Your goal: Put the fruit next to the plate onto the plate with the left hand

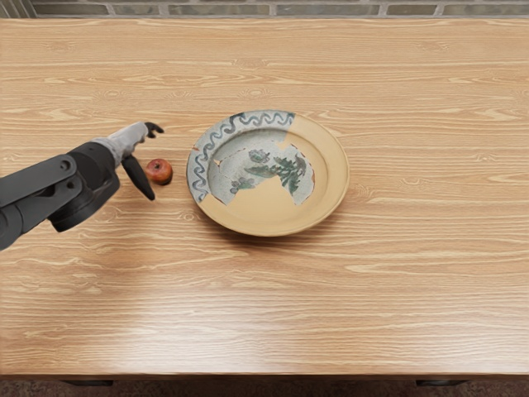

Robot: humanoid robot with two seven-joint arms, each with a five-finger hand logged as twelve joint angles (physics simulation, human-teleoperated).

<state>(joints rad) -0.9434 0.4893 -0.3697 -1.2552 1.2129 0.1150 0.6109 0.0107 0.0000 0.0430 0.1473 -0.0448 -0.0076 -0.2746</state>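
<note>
A small red fruit (159,171) lies on the wooden table just left of a round tan plate (331,178) with a blue-green painted pattern. My left hand (145,157) reaches in from the left edge and sits right beside the fruit on its left side. Its dark fingers (139,178) are spread, one pointing down near the fruit and another curling above it. The hand holds nothing, and the fruit rests on the table. The plate has nothing on it. The right arm does not show.
The wooden table (264,298) stretches wide around the plate, with its front edge near the bottom of the view. A brick wall (264,8) runs along the far edge.
</note>
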